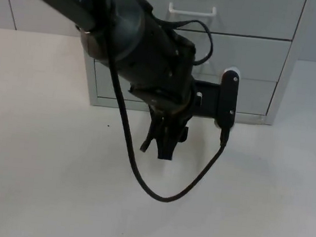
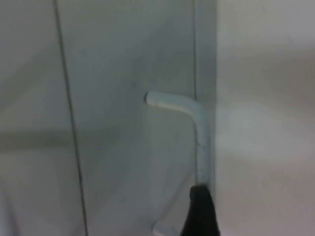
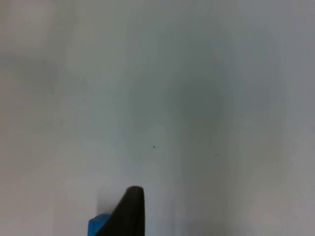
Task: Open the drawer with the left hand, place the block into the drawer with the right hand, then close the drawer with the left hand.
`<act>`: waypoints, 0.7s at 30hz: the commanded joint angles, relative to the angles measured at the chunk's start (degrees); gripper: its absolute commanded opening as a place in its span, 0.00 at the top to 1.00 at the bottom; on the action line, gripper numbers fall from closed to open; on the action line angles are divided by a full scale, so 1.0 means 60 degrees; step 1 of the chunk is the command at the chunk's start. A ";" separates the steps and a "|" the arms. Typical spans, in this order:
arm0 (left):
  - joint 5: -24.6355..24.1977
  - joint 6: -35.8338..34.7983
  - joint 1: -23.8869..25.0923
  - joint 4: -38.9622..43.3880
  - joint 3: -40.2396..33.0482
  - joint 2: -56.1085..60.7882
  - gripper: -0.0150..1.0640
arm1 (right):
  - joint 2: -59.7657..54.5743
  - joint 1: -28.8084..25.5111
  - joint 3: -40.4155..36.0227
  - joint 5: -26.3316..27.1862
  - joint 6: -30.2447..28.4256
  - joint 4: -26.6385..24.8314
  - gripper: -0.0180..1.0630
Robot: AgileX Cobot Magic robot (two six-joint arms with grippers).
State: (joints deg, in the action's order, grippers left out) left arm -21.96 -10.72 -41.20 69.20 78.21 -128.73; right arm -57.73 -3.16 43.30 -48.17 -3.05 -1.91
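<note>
Nearest, our left pincer hangs over the tabletop, fingers parted, gripping nothing. Drawer behind is shut; handle close. We should square up w/ the bar first. Right pincer: state unclear, blue block beside its fingertip.

A robot test lab, by the look of it: a bare white bench with a grey metal drawer cabinet at twelve o'clock, white handle on top, and a black arm lettered "PiPER".
</note>
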 commanded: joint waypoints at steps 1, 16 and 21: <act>0.0327 -0.0339 0.0056 0.0218 0.0074 0.0008 0.43 | 0.0053 -0.0044 0.0081 -0.0023 0.0009 -0.0003 0.01; -0.0038 -0.1516 0.0102 0.1973 0.0719 -0.0703 0.44 | 0.0053 -0.0044 0.0081 -0.0002 0.0009 -0.0003 0.01; -0.0042 -0.1533 0.0212 0.1963 0.0742 -0.0877 0.44 | 0.0053 -0.0044 0.0081 -0.0006 0.0043 -0.0003 0.01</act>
State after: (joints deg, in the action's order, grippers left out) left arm -22.22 -19.09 -40.52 81.14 82.35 -133.28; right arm -57.73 -3.16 43.30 -48.17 -2.83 -1.91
